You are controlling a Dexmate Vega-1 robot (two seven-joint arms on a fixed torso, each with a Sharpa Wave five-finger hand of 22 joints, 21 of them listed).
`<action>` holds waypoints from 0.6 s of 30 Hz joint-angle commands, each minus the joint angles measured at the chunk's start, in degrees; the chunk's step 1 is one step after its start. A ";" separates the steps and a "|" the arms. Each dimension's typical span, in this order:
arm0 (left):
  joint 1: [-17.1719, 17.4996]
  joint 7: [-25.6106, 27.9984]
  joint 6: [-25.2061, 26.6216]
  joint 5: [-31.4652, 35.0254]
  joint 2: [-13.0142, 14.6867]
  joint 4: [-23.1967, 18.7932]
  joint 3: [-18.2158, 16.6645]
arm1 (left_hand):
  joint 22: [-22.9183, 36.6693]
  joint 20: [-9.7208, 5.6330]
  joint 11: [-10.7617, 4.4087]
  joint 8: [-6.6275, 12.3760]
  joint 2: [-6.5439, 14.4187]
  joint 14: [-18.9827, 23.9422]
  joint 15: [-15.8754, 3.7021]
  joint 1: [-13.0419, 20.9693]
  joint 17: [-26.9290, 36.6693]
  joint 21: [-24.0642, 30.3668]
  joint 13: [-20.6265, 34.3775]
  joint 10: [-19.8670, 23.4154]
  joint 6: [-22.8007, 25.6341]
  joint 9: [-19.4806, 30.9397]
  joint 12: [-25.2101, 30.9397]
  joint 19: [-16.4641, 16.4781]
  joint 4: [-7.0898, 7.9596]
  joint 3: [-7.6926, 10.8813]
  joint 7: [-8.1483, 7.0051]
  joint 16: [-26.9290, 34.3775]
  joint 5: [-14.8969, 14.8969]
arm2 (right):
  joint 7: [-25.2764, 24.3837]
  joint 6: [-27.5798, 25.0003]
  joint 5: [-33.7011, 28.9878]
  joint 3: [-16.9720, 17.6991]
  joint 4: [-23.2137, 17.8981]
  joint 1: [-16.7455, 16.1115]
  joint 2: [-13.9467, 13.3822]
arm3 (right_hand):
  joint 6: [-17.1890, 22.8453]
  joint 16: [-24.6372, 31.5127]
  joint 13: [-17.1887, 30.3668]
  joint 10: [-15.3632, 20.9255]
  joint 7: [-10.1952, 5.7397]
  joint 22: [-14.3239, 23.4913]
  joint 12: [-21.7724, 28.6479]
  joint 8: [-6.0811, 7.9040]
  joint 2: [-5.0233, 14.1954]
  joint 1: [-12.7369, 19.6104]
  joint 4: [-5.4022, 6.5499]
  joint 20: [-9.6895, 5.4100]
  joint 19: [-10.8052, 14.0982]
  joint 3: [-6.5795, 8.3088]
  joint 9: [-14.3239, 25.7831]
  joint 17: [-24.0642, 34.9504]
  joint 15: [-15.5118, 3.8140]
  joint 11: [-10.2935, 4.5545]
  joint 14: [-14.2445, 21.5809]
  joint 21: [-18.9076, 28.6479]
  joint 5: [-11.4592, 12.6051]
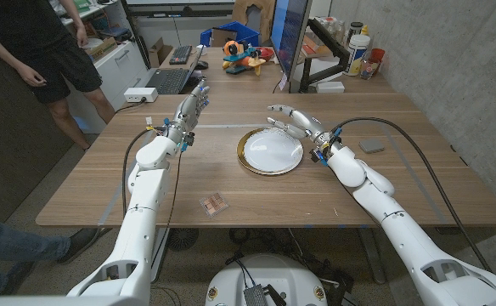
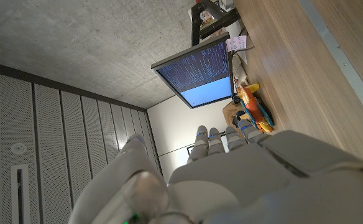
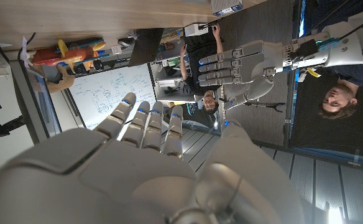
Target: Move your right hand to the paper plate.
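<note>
Over on the left, the left hand (image 1: 188, 110) is raised off the desk (image 1: 104, 183), fingers straight and loosely apart, holding nothing. Centre desk lies the paper plate (image 1: 270, 151), white with a gold rim. The right hand (image 1: 297, 120) hovers at its far right edge, fingers spread, empty. Best play, I'd say: ease it gently leftward and down, without nudging that light plate.

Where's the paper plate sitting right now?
In the head view, the paper plate lies near the middle of the wooden table, slightly toward the robot's right. The right hand is at its far right rim.
</note>
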 commanded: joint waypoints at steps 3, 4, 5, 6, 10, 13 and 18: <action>-0.44 -0.23 -0.29 -0.18 0.02 0.94 -0.03 | 0.06 0.18 0.50 0.45 0.28 -0.18 0.42 -0.04 0.29 -0.46 -0.02 0.07 0.38 0.31 0.31 -1.39 -0.32 0.19 0.17 -0.05 -0.14 | -1.38 -0.35 -1.94 -1.17 0.41 0.65 -0.39 | 0.33 -0.30 0.23 0.47 -0.19 0.29 -0.15 -0.20 0.52 -0.04 -0.30 0.09 0.51 0.25 0.09 -0.07 -0.21 -0.24 0.13 -0.28 0.56; -0.47 -0.23 -0.36 -0.17 0.02 0.99 -0.02 | 0.06 0.21 0.50 0.44 0.28 -0.18 0.39 -0.04 0.29 -0.48 -0.03 0.08 0.37 0.31 0.32 -1.40 -0.33 0.19 0.18 -0.06 -0.14 | -1.55 -0.41 -2.07 -1.23 0.40 0.66 -0.38 | 0.32 -0.30 0.23 0.49 -0.18 0.29 -0.15 -0.21 0.52 -0.04 -0.30 0.09 0.51 0.25 0.09 -0.07 -0.21 -0.26 0.13 -0.29 0.57; -0.52 -0.28 -0.35 -0.21 0.03 1.04 -0.03 | 0.06 0.15 0.52 0.45 0.28 -0.23 0.42 -0.05 0.29 -0.51 -0.03 0.08 0.40 0.31 0.32 -1.40 -0.34 0.19 0.17 -0.07 -0.14 | -1.63 -0.49 -2.12 -1.27 0.38 0.66 -0.37 | 0.31 -0.30 0.23 0.50 -0.18 0.29 -0.15 -0.21 0.52 -0.04 -0.31 0.11 0.50 0.25 0.09 -0.07 -0.22 -0.23 0.13 -0.32 0.57; -0.57 -0.26 -0.38 -0.19 0.04 1.08 -0.02 | 0.07 0.23 0.56 0.44 0.29 -0.24 0.42 -0.05 0.29 -0.53 -0.03 0.08 0.41 0.31 0.32 -1.40 -0.35 0.18 0.18 -0.08 -0.14 | -1.70 -0.46 -2.24 -1.37 0.42 0.73 -0.42 | 0.31 -0.33 0.23 0.52 -0.15 0.29 -0.15 -0.22 0.52 -0.03 -0.31 0.12 0.50 0.25 0.09 -0.07 -0.18 -0.23 0.06 -0.34 0.58; -0.77 -0.33 -0.44 -0.20 0.07 1.26 0.01 | 0.07 0.23 0.58 0.40 0.30 -0.27 0.35 -0.08 0.29 -0.64 -0.03 0.09 0.36 0.31 0.32 -1.39 -0.37 0.17 0.15 -0.09 -0.14 | -1.97 -0.63 -2.84 -1.73 0.52 0.95 -0.63 | 0.35 -0.35 0.23 0.45 -0.20 0.29 -0.22 -0.23 0.54 -0.02 -0.34 0.08 0.53 0.26 0.09 -0.08 -0.20 -0.18 0.07 -0.46 0.62; -0.93 -0.37 -0.55 -0.23 0.09 1.49 0.01 | 0.07 0.24 0.54 0.41 0.31 -0.28 0.38 -0.09 0.29 -0.70 -0.04 0.04 0.40 0.31 0.30 -1.37 -0.40 0.16 0.16 -0.10 -0.14 | -2.17 -0.83 -3.30 -2.05 0.68 1.09 -0.74 | 0.33 -0.35 0.24 0.46 -0.20 0.30 -0.26 -0.27 0.56 -0.01 -0.37 0.09 0.53 0.26 0.09 -0.08 -0.18 -0.24 0.12 -0.57 0.65; -1.11 -0.39 -0.66 -0.31 0.06 1.88 -0.02 | 0.07 0.24 0.60 0.38 0.33 -0.27 0.30 -0.13 0.29 -0.85 -0.05 0.03 0.41 0.31 0.30 -1.31 -0.44 0.14 0.13 -0.09 -0.15 | -2.68 -1.24 -4.36 -2.66 0.73 1.33 -0.99 | 0.37 -0.37 0.24 0.51 -0.19 0.30 -0.30 -0.29 0.58 0.00 -0.41 0.08 0.56 0.27 0.09 -0.09 -0.30 -0.35 0.16 -0.74 0.70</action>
